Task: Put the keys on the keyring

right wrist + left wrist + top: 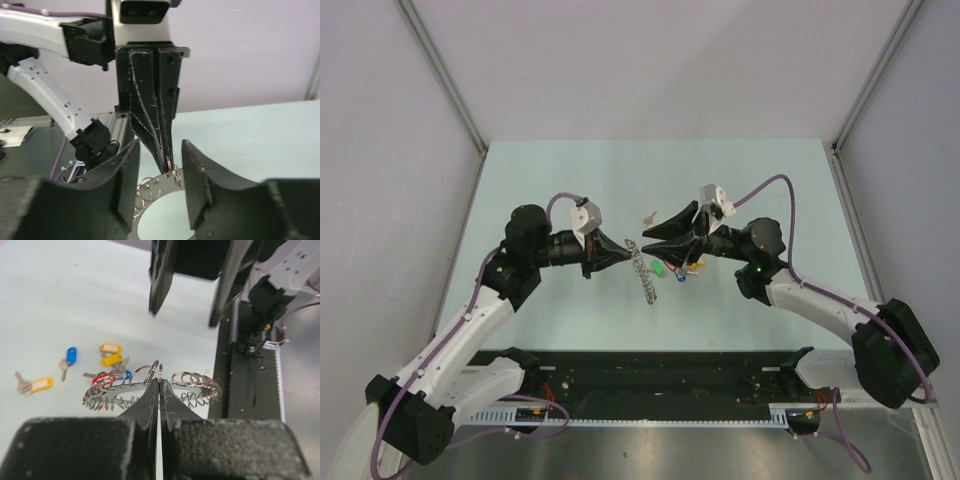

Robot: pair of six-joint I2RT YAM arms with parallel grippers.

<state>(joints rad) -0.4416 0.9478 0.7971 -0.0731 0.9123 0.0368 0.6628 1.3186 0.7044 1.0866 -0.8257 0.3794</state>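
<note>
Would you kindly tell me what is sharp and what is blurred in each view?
Left wrist view: the floppy silver linked-loop keyring is sharp, the right gripper beyond it blurred. Right wrist view: the left gripper is crisp, the right gripper's own black fingers soft. Top view: evenly lit, the colour-tagged silver keys tiny.

I see a robot lab cell: plain grey wall panels [650, 60] on aluminium struts [445, 78] at the top, boxing in a pale green tabletop [570, 180] mid-frame.
</note>
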